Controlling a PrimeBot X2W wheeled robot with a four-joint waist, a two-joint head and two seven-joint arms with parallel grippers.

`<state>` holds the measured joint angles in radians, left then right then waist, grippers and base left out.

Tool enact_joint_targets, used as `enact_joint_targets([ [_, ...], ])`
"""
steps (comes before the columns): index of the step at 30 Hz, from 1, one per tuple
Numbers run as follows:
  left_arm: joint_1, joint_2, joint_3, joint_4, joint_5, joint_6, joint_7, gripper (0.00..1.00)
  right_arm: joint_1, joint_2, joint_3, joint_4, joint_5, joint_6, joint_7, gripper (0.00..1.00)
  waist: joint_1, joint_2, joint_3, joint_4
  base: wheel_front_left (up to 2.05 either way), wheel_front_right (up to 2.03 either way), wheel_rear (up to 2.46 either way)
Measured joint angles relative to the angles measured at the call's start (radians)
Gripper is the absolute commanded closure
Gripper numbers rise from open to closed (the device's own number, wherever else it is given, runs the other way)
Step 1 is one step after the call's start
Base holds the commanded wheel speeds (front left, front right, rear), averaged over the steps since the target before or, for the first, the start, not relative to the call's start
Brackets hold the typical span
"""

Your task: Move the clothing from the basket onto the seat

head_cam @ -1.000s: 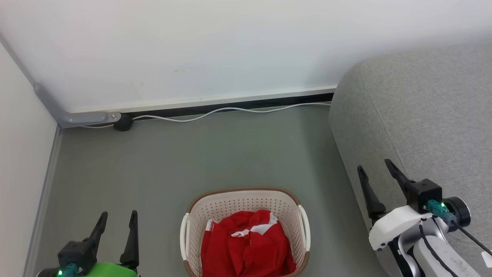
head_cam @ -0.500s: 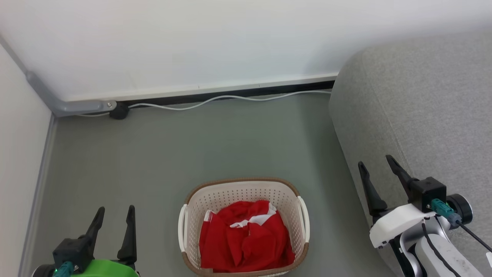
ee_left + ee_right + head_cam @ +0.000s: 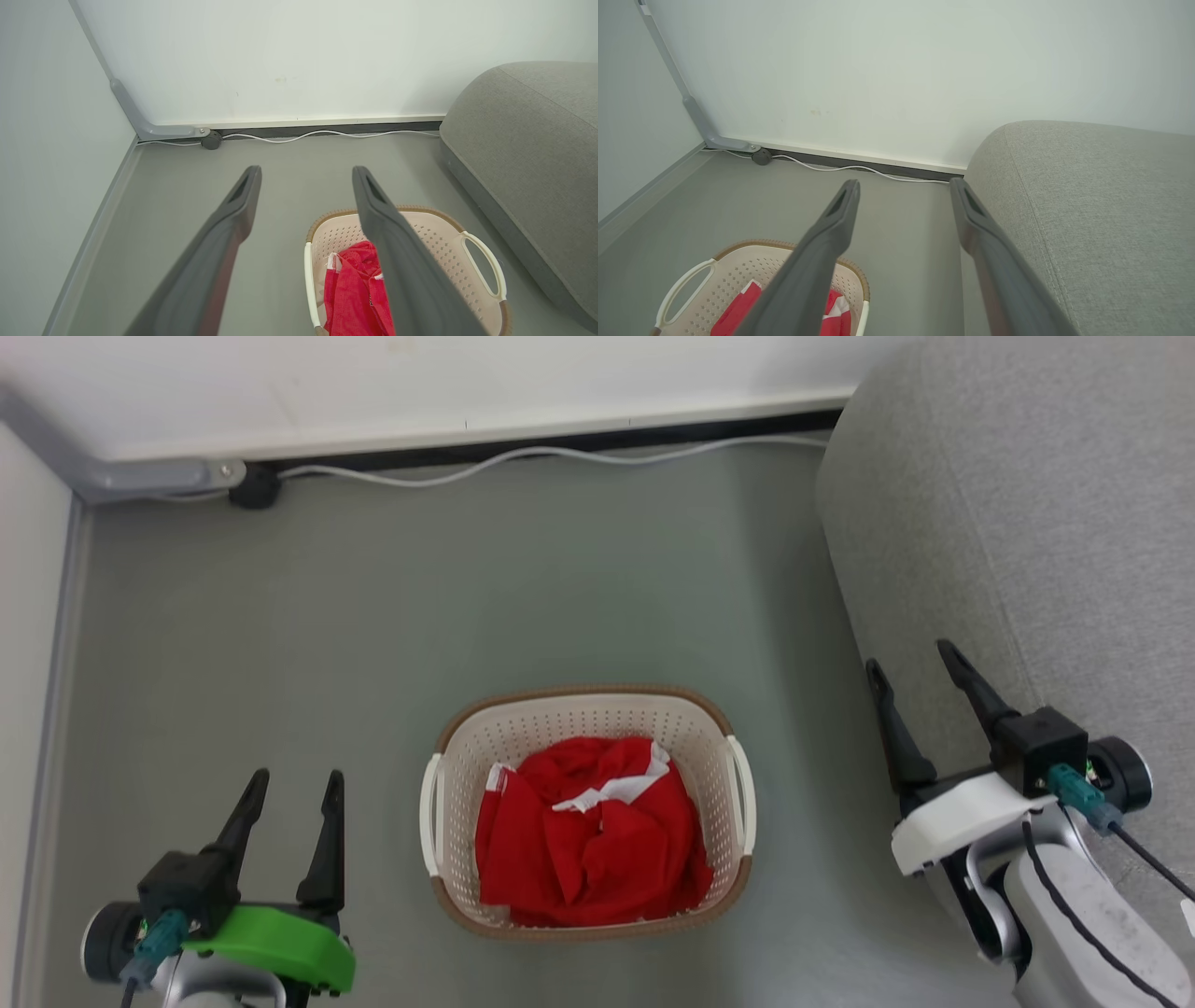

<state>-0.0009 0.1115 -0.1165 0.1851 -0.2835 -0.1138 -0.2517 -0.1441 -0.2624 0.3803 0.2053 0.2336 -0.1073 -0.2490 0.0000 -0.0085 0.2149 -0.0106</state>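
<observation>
The red clothing (image 3: pixel 588 835) with white panels lies crumpled inside the cream basket (image 3: pixel 467 737), which stands on the grey floor in the lower middle of the head view. The grey seat (image 3: pixel 1018 495) fills the right side. My left gripper (image 3: pixel 294 782) hangs open to the left of the basket, apart from it. Over the sofa's edge, right of the basket, my right gripper (image 3: pixel 910 651) is open and empty. The left wrist view shows the basket (image 3: pixel 448 242) and clothing (image 3: pixel 355 289) behind my right finger. In the right wrist view, the basket (image 3: pixel 738 270), the clothing (image 3: pixel 733 312) and the seat (image 3: pixel 1101 200) appear.
A white cable (image 3: pixel 523 457) runs along the baseboard at the back, running on past a dark round foot to the left corner. A grey conduit (image 3: pixel 140 476) bends in the corner. The left wall (image 3: pixel 28 644) stands close beside my left arm. Bare floor (image 3: pixel 420 597) lies beyond the basket.
The head camera has tilted downward, so the whole picture has shifted up and the basket now shows in full. Both grippers stay open at the same places beside it.
</observation>
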Motion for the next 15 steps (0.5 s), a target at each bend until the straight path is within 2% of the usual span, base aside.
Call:
enact_joint_targets([
  [15, -0.174, 0.023, -0.087, 0.011, 0.017, -0.01, 0.002, 0.0, -0.185, 0.003, -0.053, -0.081, -0.068, -0.002, -0.006, 0.0, 0.0001, 0.0, 0.21, 0.021, 0.0, 0.0, 0.0],
])
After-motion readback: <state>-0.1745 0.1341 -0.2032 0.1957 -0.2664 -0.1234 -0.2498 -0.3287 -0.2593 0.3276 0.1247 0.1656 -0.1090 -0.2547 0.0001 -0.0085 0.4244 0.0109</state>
